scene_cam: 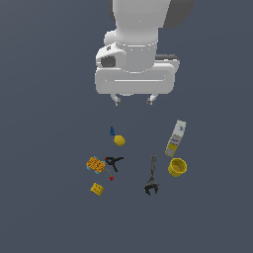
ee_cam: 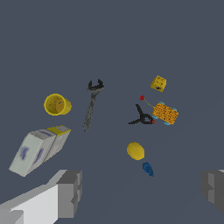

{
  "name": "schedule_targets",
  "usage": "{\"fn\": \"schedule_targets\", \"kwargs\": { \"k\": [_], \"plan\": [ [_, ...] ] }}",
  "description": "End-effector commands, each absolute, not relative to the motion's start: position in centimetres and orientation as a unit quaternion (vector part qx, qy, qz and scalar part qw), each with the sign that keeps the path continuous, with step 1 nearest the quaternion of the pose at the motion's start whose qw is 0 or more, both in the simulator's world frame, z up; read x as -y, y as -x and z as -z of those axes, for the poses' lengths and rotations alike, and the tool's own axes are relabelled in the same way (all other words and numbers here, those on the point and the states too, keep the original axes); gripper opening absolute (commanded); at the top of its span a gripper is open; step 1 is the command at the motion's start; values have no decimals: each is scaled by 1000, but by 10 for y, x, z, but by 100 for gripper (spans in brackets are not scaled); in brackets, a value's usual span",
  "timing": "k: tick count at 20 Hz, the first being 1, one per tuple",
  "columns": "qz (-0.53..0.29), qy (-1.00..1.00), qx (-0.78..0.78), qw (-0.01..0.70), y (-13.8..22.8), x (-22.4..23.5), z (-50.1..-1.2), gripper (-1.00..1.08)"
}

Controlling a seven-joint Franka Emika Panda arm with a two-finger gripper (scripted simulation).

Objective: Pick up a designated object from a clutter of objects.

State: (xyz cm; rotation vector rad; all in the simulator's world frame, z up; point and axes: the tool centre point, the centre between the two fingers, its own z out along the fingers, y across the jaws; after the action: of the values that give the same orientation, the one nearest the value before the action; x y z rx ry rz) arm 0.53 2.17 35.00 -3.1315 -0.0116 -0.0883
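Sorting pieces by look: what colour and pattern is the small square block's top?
Yellow with dark dots on the small flat square block; clearest in the wrist view.

Exterior view: high, looking steeply down at grey bench (scene_cam: pixel 44 207), arm at frame top, clutter small and distant below it. Wrist view: from above, between jaws, facing down at bench, closer. Shared by both: yellow ball (scene_cam: pixel 119 141) (ee_cam: pixel 135 151), wrench (scene_cam: pixel 151 176) (ee_cam: pixel 92 103), yellow cup (scene_cam: pixel 177 167) (ee_cam: pixel 56 104), white-yellow box (scene_cam: pixel 176 138) (ee_cam: pixel 38 148), studded yellow block (scene_cam: pixel 97 189) (ee_cam: pixel 159 83). Layout appears rotated roughly half a turn between views.
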Motion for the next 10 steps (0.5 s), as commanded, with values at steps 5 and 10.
{"fn": "schedule_targets", "kwargs": {
  "k": [5, 10],
  "plan": [
    [35, 999, 12, 0, -10, -22, -353, 100],
    [47, 999, 23, -7, -16, -23, -360, 100]
  ]
}}
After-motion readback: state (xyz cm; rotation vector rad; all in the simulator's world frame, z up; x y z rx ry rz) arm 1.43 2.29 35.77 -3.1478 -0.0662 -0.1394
